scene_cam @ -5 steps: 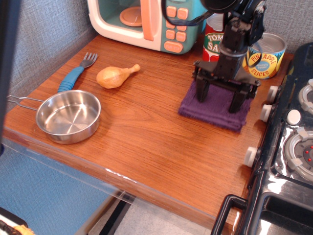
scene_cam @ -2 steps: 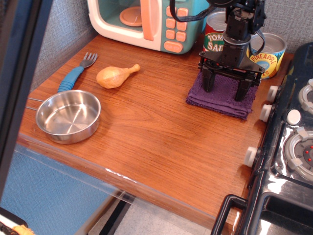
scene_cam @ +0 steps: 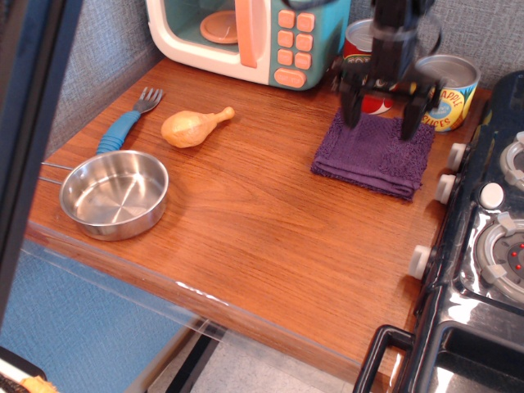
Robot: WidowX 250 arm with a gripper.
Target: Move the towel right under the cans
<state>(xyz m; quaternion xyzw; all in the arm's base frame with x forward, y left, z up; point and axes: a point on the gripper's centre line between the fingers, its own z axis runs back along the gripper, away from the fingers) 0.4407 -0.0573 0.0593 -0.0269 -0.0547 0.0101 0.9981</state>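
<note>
A white and teal toy microwave with salmon-pink buttons (scene_cam: pixel 246 37) stands at the upper centre of the frame, a pink plate inside it; a blue-handled grey plastic fork (scene_cam: pixel 129 121) lies at the left, tines toward the top; just right of it rests a tan toy chicken drumstick (scene_cam: pixel 195 126); a round stainless steel pan with a wire handle (scene_cam: pixel 115 194) sits at the lower left; all lie on a brown wood-grain counter (scene_cam: pixel 246 221); a black toy stove with white knobs (scene_cam: pixel 483 246) fills the right edge.

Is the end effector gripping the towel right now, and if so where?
Nothing is held. The end effector is open, its fingers spread above the far edge of the purple towel, which lies flat on the counter just in front of the cans.
</note>
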